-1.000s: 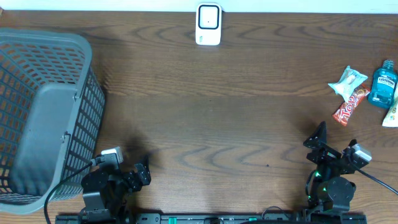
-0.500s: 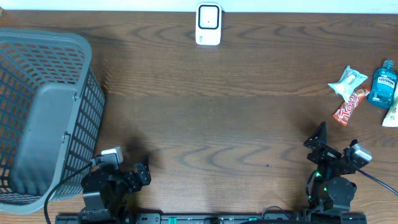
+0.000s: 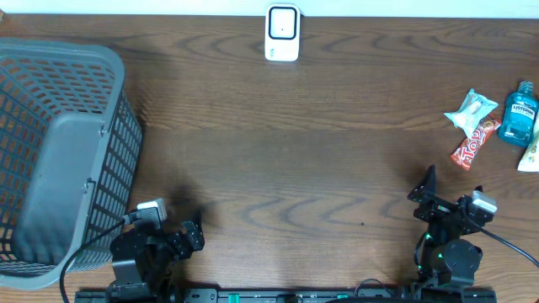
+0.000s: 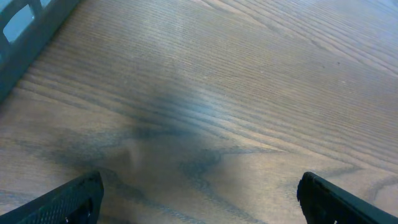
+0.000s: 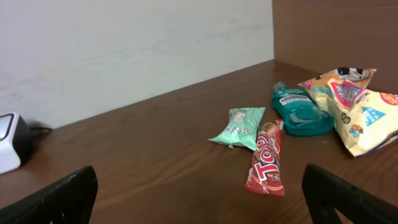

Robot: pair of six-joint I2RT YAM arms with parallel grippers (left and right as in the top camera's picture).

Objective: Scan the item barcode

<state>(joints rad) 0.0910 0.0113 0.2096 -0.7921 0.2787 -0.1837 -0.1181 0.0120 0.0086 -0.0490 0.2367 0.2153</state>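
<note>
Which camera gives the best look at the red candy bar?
Right wrist: the candy bar lies close and whole, its lettering large. Overhead shows it small, far right. Left wrist shows none of it, only table and a basket corner.

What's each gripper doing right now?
Left gripper: open, holding nothing.
Right gripper: open, holding nothing.
</note>
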